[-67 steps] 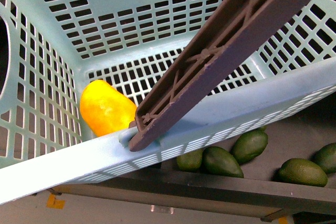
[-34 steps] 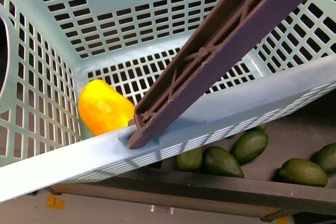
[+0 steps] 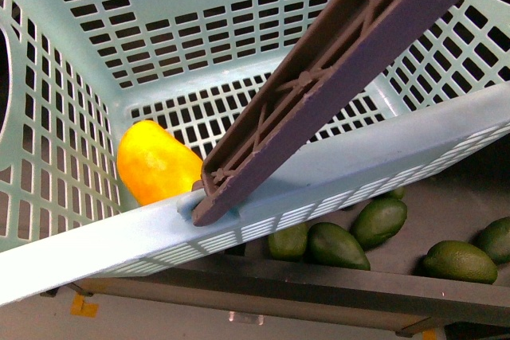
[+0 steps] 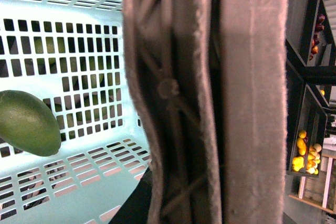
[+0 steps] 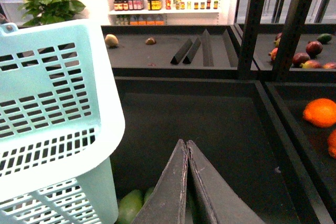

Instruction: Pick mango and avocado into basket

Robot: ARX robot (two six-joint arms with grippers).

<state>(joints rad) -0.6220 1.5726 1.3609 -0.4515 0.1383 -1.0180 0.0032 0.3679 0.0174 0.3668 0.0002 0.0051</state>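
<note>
The right pincer [image 5: 187, 148], at the bottom centre of the right wrist view, has its two dark fingers pressed together on nothing, over a dark bin. The left pincer is out of sight; the brown handle [image 4: 210, 98] fills the middle of the left wrist view, with an avocado [image 4: 26, 123] at the left edge against the basket's slotted wall. In the front view the basket [image 3: 263, 197] fills the frame. The mango [image 3: 158, 164] lies inside it at lower left, just beside the handle's hinge. More avocados [image 3: 381, 219] lie at lower right below the rim, outside the basket.
</note>
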